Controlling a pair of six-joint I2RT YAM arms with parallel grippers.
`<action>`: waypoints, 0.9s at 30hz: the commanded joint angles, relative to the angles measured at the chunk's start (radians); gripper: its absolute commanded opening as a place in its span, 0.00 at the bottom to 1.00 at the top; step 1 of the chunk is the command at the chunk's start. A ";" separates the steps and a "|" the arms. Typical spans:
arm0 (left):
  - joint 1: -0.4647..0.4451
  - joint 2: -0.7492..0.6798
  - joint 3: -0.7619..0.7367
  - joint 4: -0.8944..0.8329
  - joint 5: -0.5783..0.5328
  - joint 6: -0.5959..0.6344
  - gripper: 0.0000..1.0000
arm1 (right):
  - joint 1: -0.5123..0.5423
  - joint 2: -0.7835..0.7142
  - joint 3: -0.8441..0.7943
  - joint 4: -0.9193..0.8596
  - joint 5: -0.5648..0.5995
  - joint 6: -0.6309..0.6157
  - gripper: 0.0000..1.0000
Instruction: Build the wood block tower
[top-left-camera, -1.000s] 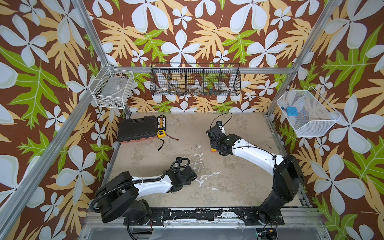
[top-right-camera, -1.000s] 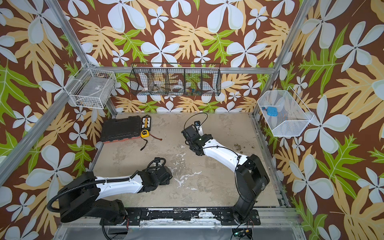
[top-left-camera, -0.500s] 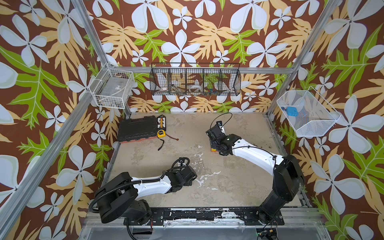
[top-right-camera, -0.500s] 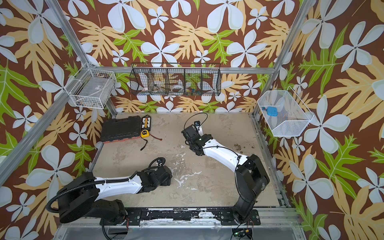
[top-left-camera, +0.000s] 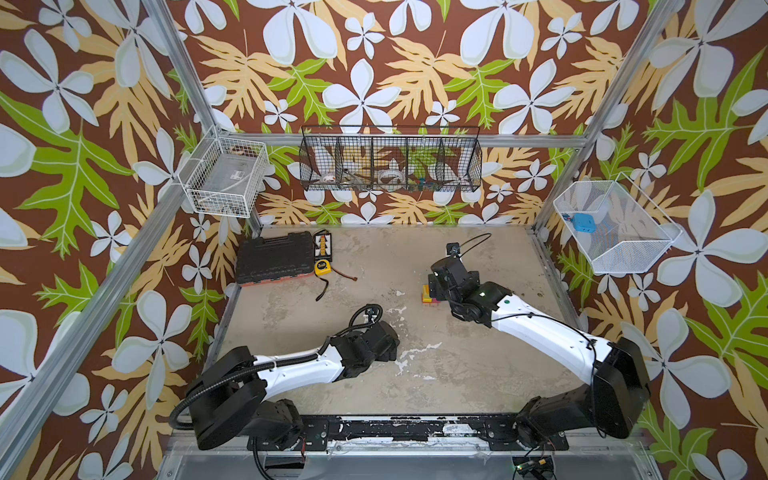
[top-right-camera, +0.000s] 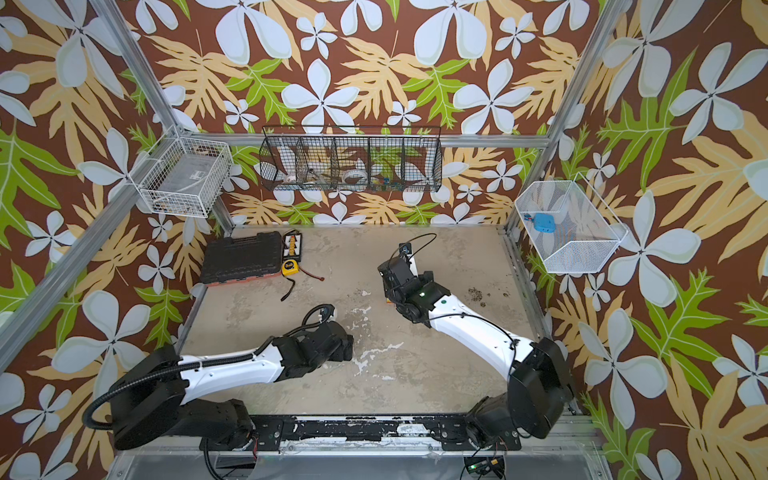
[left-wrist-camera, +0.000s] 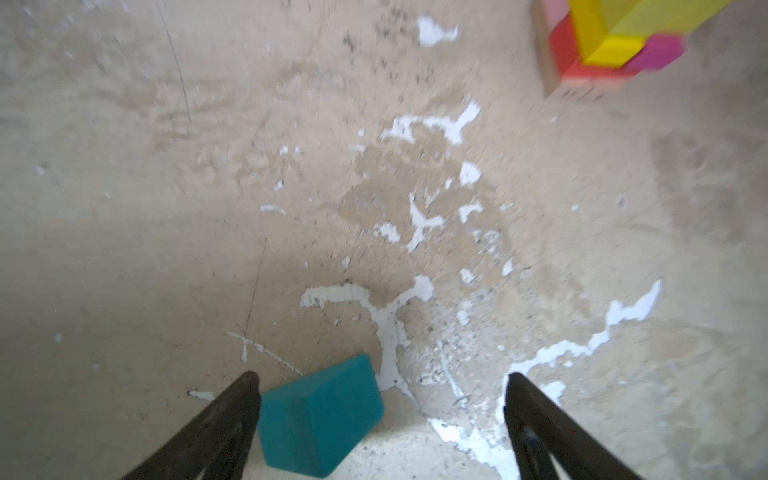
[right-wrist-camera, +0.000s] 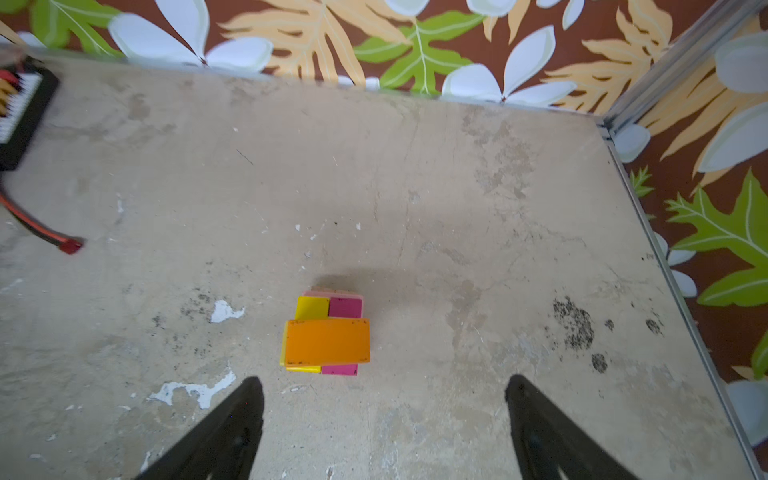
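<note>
The tower (right-wrist-camera: 327, 340) is a small stack topped by an orange brick, with yellow and magenta bricks and a pink layer under it. My right gripper (right-wrist-camera: 384, 380) hangs open above it, nothing between its fingers. In both top views that gripper (top-left-camera: 434, 286) (top-right-camera: 390, 286) covers most of the tower (top-left-camera: 427, 294). A teal roof-shaped block (left-wrist-camera: 320, 415) lies on the table between the fingers of my open left gripper (left-wrist-camera: 380, 376), close against one finger (left-wrist-camera: 237, 411) and well apart from the other. In both top views the left gripper (top-left-camera: 388, 349) (top-right-camera: 347, 343) hides that block. The tower (left-wrist-camera: 602, 41) also shows far ahead in the left wrist view.
A black tool case (top-left-camera: 274, 257), a bit holder (top-left-camera: 323, 243) and a yellow tape measure (top-left-camera: 322, 267) with a red-tipped cable (right-wrist-camera: 68, 245) sit at the back left. Wire baskets (top-left-camera: 390, 160) hang on the walls. The table top is worn, with white chipped patches.
</note>
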 joint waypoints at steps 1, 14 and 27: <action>0.036 -0.067 0.059 -0.090 -0.067 0.012 1.00 | 0.001 -0.085 -0.075 0.179 -0.085 -0.072 0.92; 0.374 -0.478 0.096 -0.143 -0.112 -0.039 1.00 | 0.016 -0.273 -0.332 0.558 -0.650 -0.357 0.94; 0.444 -0.576 -0.263 0.336 -0.100 0.126 1.00 | 0.132 0.222 -0.103 0.375 -0.892 -0.596 0.71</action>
